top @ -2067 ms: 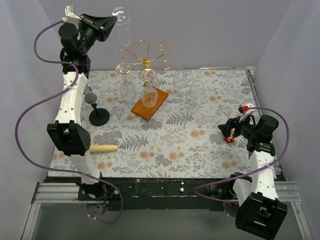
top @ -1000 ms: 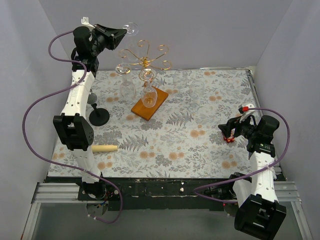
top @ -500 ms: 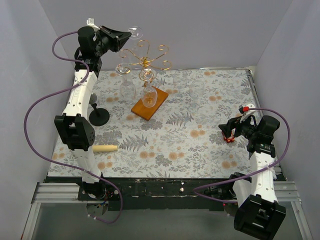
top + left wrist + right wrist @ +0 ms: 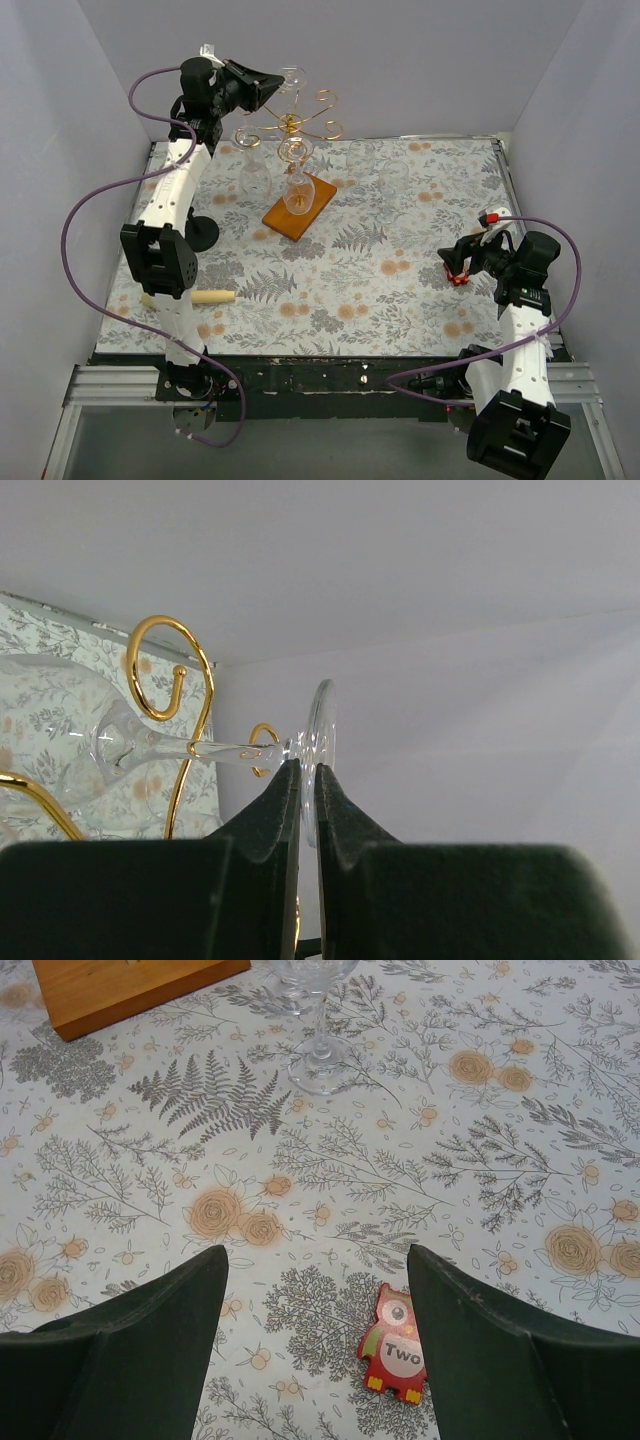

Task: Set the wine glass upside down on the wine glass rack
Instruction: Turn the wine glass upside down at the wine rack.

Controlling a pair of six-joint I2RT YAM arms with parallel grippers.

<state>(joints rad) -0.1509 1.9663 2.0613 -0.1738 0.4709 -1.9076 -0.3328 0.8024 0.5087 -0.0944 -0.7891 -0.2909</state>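
Left gripper (image 4: 307, 772) aloft, arm outstretched, tight on wine glass (image 4: 322, 720) beside rack (image 4: 283, 219)

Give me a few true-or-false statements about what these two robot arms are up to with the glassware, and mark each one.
1. The left pincer is shut on the round foot of the clear wine glass. True.
2. In the left wrist view, that glass's stem crosses a curl of the copper-gold wire rack. True.
3. The right pincer grips the small red owl card. False: it is open, and the card lies untouched on the floral tablecloth.
4. The rack stands on a round black foot. False: it stands on a flat orange-brown wooden base.
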